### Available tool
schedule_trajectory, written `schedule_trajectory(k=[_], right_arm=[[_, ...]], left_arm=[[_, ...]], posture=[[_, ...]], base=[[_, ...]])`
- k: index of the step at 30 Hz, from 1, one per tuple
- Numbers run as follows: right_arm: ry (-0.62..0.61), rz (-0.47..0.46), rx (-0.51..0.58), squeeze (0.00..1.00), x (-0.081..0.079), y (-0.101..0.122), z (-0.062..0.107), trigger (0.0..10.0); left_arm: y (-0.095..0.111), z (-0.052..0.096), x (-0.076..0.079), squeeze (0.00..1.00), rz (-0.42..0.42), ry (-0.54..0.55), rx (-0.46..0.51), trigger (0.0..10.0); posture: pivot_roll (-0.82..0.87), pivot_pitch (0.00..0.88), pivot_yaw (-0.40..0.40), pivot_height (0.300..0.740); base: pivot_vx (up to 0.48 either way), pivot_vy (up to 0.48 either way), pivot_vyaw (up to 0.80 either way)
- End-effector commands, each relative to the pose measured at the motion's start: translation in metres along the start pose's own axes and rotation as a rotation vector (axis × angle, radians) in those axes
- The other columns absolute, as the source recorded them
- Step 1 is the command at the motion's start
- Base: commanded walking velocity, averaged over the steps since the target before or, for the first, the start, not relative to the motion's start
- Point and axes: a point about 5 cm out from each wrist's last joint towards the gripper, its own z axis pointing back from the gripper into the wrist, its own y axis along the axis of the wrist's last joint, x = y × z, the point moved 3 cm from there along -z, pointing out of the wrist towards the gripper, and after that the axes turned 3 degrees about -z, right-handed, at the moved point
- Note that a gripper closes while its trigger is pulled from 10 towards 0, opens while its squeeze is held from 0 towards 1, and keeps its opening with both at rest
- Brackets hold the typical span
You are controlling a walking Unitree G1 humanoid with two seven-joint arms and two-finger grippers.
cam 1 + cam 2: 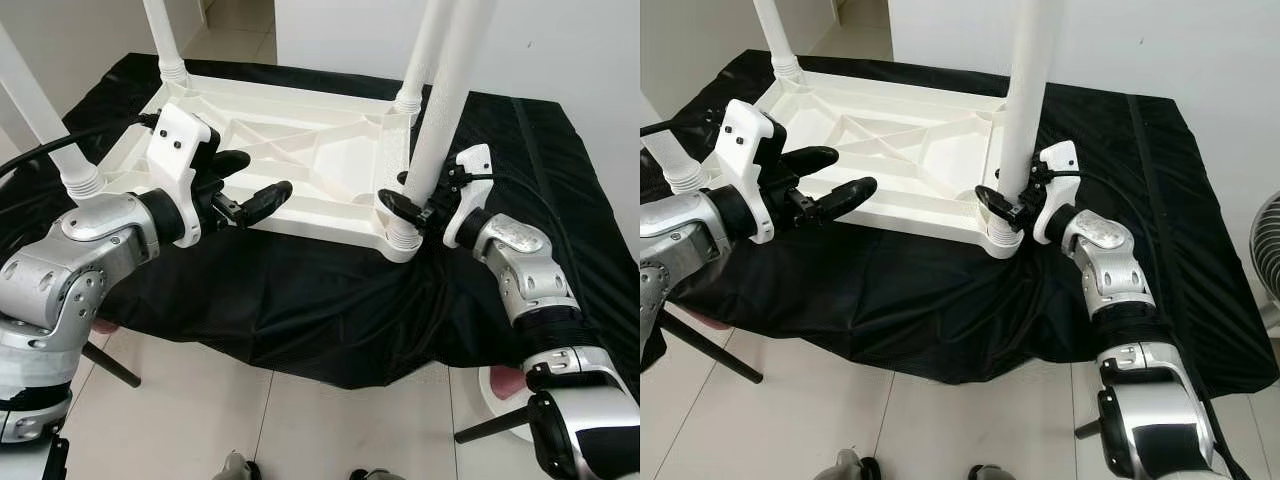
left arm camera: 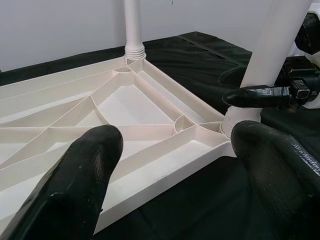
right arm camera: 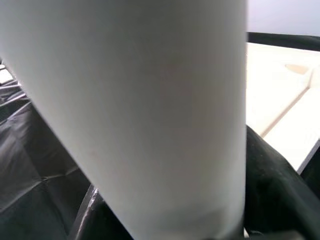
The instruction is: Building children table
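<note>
Table top [image 1: 290, 160]: you see it upside down on the black cloth [image 1: 330, 300] | right gripper [image 1: 408, 205]: clamped around the near-right leg [image 1: 440, 110], just above its socket | left gripper [image 1: 245, 185]: fingers spread, holding nothing, over the table's near edge.

even, bright indoor light falls from above; shadows are soft and short. the white table underside [image 1: 290, 150] is close to overexposed, its ribs kept legible by faint grey shading. the black cloth [image 1: 330, 300] shows dull sheen along its folds. the silver arm shells [image 1: 1145, 400] carry small highlights. both eye views are sharp. in the left wrist view the near black fingers [image 2: 75, 190] are soft-focused. in the right wrist view the white leg [image 3: 135, 110] is a blurred mass.
</note>
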Motion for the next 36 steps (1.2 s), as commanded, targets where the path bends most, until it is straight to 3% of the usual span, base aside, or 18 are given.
schedule_trajectory(k=[1,3,5,9,13,15,24,27,36], right_arm=[[-0.05,-0.123,-0.06,0.0,-0.002,-0.025,0.004,0.0],[-0.05,-0.123,-0.06,0.0,-0.002,-0.025,0.004,0.0],[-0.106,-0.187,-0.112,0.0,-0.004,-0.043,0.006,0.0],[-0.155,-0.224,-0.153,0.0,-0.006,-0.055,0.007,0.0],[-0.197,-0.192,-0.205,0.0,-0.005,-0.062,0.007,0.0],[-0.308,-0.149,-0.253,0.0,0.003,-0.068,0.008,0.0],[-0.404,-0.102,-0.261,0.0,0.003,-0.07,0.009,0.0],[-0.604,-0.145,-0.301,0.0,0.003,-0.087,0.022,0.0],[-0.787,-0.198,-0.305,0.0,-0.002,-0.094,0.03,0.0]], left_arm=[[0.0,0.001,0.007,0.0,-0.016,-0.079,-0.004,10.0],[0.0,0.001,0.007,0.0,-0.016,-0.079,-0.004,10.0],[0.0,0.002,0.008,0.0,-0.015,-0.078,-0.004,10.0],[0.0,0.002,0.008,0.0,-0.014,-0.079,-0.004,10.0],[0.0,0.001,0.008,0.0,-0.014,-0.08,-0.004,10.0],[0.0,0.001,0.009,0.0,-0.012,-0.082,-0.003,10.0],[0.0,0.002,0.009,0.0,-0.012,-0.08,-0.002,10.0],[0.0,0.002,0.009,0.0,-0.009,-0.081,0.0,10.0],[0.0,-0.001,0.013,0.0,-0.002,-0.102,0.003,10.0]], posture=[[0.01,0.163,0.042,0.74],[0.01,0.163,0.042,0.74],[0.01,0.164,0.043,0.74],[0.01,0.166,0.045,0.74],[0.01,0.166,0.045,0.74],[0.01,0.167,0.043,0.74],[0.01,0.169,0.04,0.74],[0.01,0.172,0.038,0.74],[0.0,0.174,0.04,0.74]], base=[[0.0,0.0,0.0],[0.0,0.0,0.0],[0.0,0.0,0.0],[0.0,0.0,0.0],[0.0,0.0,0.0],[0.0,0.0,0.0],[0.0,0.0,0.0],[0.0,0.0,0.0],[0.0,0.0,0.0]])
